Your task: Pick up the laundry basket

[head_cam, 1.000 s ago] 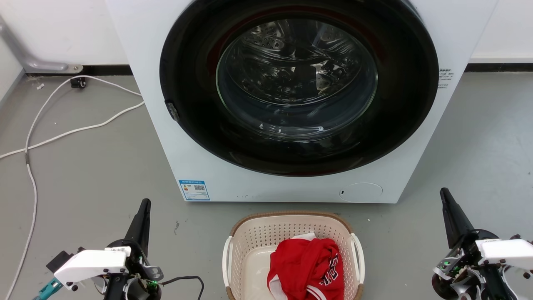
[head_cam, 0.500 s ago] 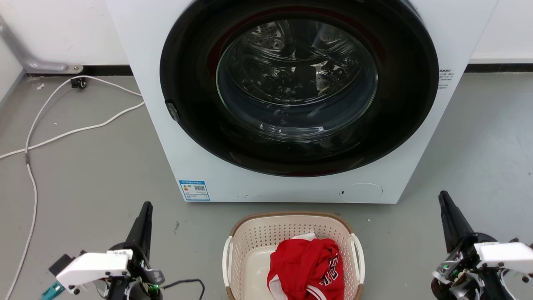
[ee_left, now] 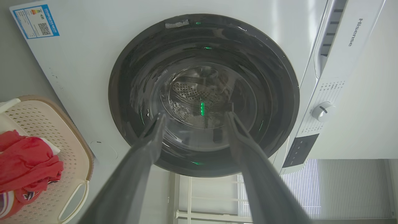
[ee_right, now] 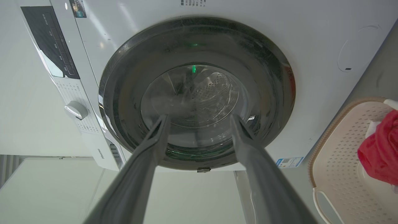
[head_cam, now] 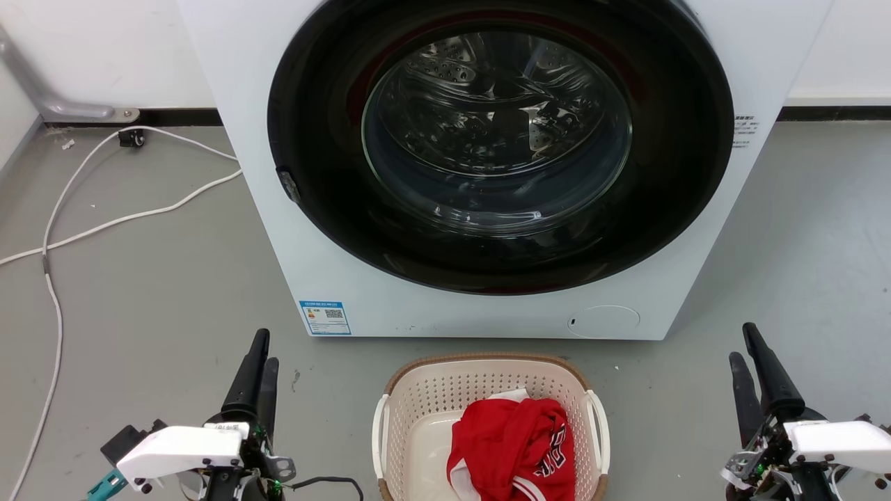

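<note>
Sitting where, that cream perforated plastic laundry basket (head_cam: pixel 445 390)?

Upright on the grey floor (head_cam: pixel 153 292), just in front of the white front-loading washing machine (head_cam: pixel 292 229), between the two arms, with a crumpled red garment (head_cam: pixel 511 438) inside.

Which way does it run?

White handles face left and right, mouth up, far end toward the machine's door. Its near end is cut off, so I cannot tell the long axis.

And the jaws?

Left gripper (head_cam: pixel 266 348) and right gripper (head_cam: pixel 741 342) are both spread, holding nothing, apart from the basket on either side.
</note>
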{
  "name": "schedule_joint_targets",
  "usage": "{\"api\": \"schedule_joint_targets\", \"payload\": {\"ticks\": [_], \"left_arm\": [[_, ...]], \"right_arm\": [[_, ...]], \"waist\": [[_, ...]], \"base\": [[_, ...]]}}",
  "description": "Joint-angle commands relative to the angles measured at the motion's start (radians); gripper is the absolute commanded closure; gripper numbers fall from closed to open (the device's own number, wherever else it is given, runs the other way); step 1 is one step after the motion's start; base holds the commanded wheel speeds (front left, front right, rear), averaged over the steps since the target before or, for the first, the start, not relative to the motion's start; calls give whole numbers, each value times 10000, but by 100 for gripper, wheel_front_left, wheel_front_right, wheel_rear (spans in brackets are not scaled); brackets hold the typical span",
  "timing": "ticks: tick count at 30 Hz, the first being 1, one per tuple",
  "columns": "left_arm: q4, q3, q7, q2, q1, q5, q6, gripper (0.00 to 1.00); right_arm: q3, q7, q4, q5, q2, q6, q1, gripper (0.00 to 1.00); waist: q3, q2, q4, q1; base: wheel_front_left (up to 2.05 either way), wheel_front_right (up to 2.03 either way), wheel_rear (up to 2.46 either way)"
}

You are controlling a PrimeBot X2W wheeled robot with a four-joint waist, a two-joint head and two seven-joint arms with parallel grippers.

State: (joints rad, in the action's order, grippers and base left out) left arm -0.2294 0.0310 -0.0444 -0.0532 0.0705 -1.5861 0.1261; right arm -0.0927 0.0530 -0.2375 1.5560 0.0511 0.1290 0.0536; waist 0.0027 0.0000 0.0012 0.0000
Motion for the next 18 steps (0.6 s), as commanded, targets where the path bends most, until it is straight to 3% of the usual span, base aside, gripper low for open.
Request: {"api": "schedule_joint_targets", "payload": {"ticks": [1, 18], "left_arm": [[292, -100, 118, -49, 225, 252, 25, 0], [837, -680, 804, -69, 323, 4487, 33, 0]], "right_arm": [[52, -117, 255, -278, 60, 4, 85, 0], [223, -792, 787, -4266, 175, 8, -14, 0]], "waist": [[2, 0, 2, 0], [5, 0, -4, 0]], "base": [[0, 0, 0], [0, 0, 0]]}}
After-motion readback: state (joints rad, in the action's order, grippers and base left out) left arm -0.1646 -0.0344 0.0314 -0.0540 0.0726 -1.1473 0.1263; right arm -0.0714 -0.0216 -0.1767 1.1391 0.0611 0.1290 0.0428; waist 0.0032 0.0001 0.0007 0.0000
